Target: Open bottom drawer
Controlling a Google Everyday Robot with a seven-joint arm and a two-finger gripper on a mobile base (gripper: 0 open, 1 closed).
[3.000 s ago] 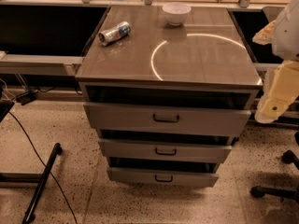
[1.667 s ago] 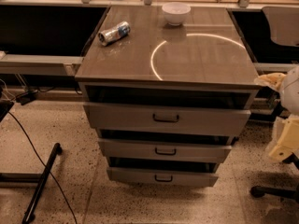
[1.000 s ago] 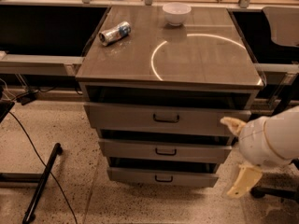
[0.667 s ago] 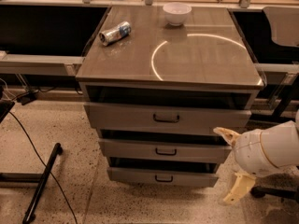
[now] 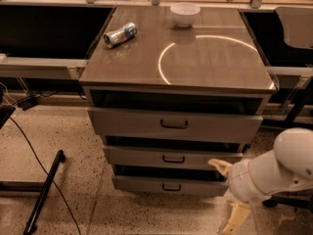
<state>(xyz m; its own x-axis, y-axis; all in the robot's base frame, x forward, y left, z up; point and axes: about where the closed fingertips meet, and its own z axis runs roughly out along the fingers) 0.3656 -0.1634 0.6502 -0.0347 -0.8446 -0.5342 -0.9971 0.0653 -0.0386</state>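
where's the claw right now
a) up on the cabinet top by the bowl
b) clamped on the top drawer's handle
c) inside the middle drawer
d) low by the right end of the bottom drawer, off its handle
D: the claw hangs low at the right end of the bottom drawer, its fingers spread apart and well to the right of the small black handle.

Three drawers stack under the cabinet top (image 5: 210,62): top drawer (image 5: 127,124), then middle drawer (image 5: 142,156), with the bottom drawer (image 5: 142,184) lowest, near the floor. On the cabinet top, a can (image 5: 120,34) lies back-left and a bowl (image 5: 185,13) sits back-centre. The gripper (image 5: 226,195) is low on the right, at the bottom drawer's right end, fingers spread, possibly touching it. The handle (image 5: 171,187) is left of it.
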